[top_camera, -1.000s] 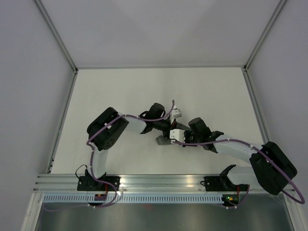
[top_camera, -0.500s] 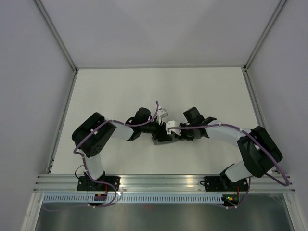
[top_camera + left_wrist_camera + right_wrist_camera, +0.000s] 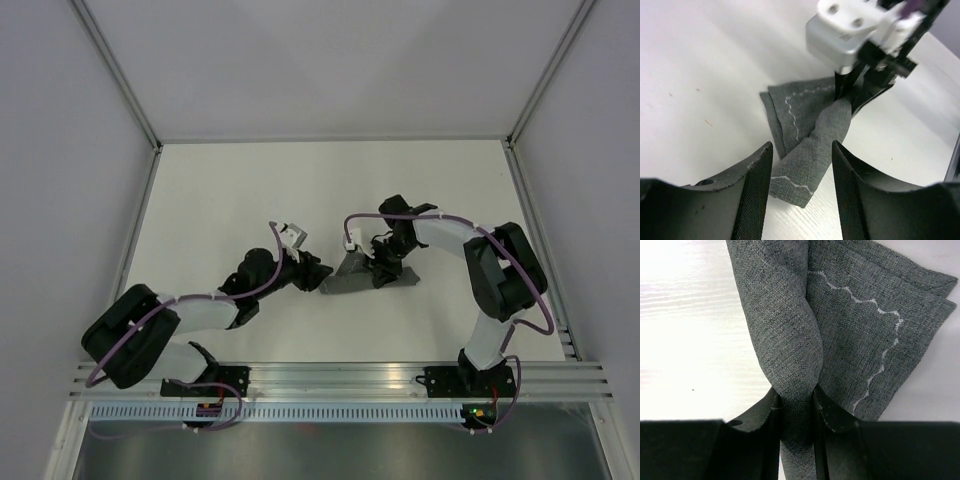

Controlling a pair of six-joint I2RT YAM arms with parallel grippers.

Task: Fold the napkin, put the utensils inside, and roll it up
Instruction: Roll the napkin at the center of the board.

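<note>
The napkin point(image 3: 352, 278) lies crumpled on the table point(image 3: 230, 190) between the two sets of fingers, a dark grey cloth with a pale wavy stitched line point(image 3: 875, 315) along its hem. The right fingers point(image 3: 832, 420) are clamped on a bunched fold of it. In the right wrist view, a thick twisted ridge of fabric runs straight down into the narrow gap between them, and flatter layers with a hemmed corner spread out ahead of them and to one side. That pinched part is bunched up close to the table, while the rest trails away and rests on the surface. The left fingers point(image 3: 757, 190) stand apart and grip nothing. In the left wrist view, a loose lower corner of the napkin point(image 3: 810, 150) lies on the table in the open space between them and just ahead; whether it brushes either finger cannot be told. Straight beyond the left fingers, the white housing point(image 3: 845, 30) on the right wrist hangs over the cloth, with the dark right fingers coming down onto the bunched fold. From above, the left fingers point(image 3: 318, 270) sit just beside the napkin's near end, facing the right fingers point(image 3: 380, 266) across it.
</note>
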